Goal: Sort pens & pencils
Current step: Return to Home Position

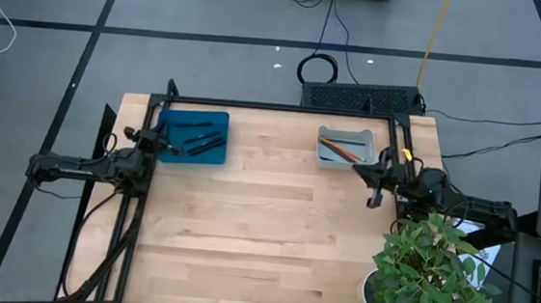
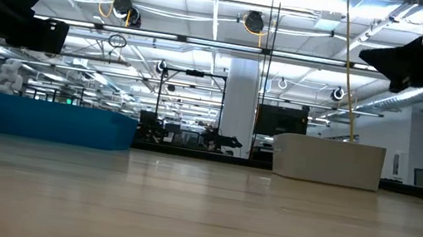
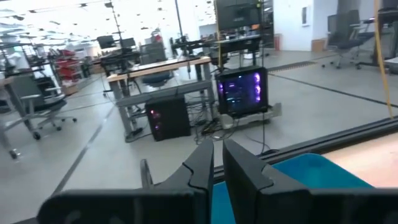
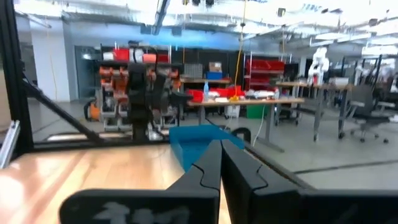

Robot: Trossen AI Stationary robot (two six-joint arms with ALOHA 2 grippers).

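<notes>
We judge sorting done, nothing left: pens (image 1: 199, 138) in the blue bin (image 1: 217, 118) at the bench's (image 1: 264, 228) far-left corner, pencils (image 1: 346, 150) in the gray bin (image 1: 323, 134) far right, left gripper (image 3: 217, 149) slightly open and right gripper (image 4: 220, 149) pinched together, both, empty, beside their bins.

Pens (image 1: 199, 141) in blue bin (image 1: 217, 120), pencils (image 1: 345, 150) in gray bin (image 1: 347, 131); L arm (image 1: 76, 168), R arm (image 1: 479, 209) at table (image 1: 245, 227) sides.

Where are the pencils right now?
In the high view, the pencils lie inside the gray bin, far across the table, on the right arm's side.
</notes>
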